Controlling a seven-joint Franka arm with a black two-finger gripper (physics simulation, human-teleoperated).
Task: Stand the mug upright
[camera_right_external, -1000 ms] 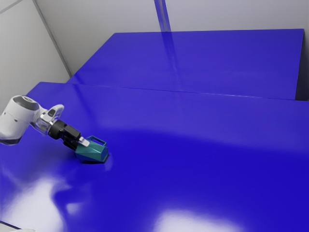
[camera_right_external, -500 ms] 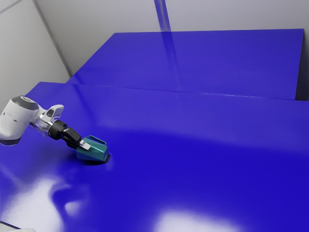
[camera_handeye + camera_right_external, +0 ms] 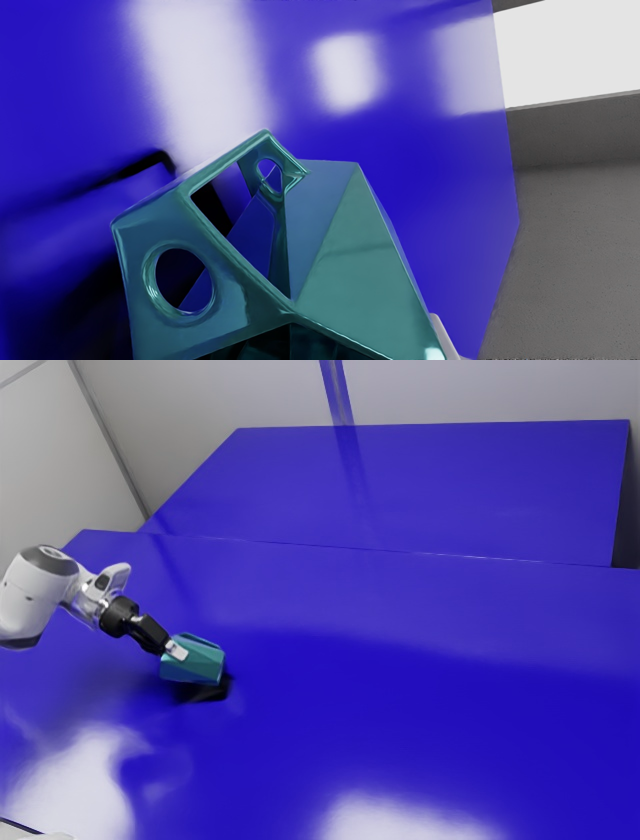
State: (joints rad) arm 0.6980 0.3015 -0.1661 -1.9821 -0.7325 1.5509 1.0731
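Note:
Near the exterior view's left, my gripper [image 3: 176, 650] is shut on the teal mug [image 3: 196, 663]. The mug is tipped on its side and held just above the table, with a dark shadow under it. In the wrist view, the faceted mug [image 3: 365, 255] reaches up from the bottom edge, showing a rectangular opening and round holes. One pale fingertip of my gripper [image 3: 444, 337] shows against its outer side; the mug hides the other finger.
The glossy blue table [image 3: 400, 710] spreads beneath the mug and toward the exterior view's right, with bright reflections on it. Behind it is another blue surface [image 3: 430, 490], backed by a pale wall [image 3: 480, 390].
My hand has turned and risen slightly, and the mug has come up with it. The shadow beneath the mug has grown and separated from it.

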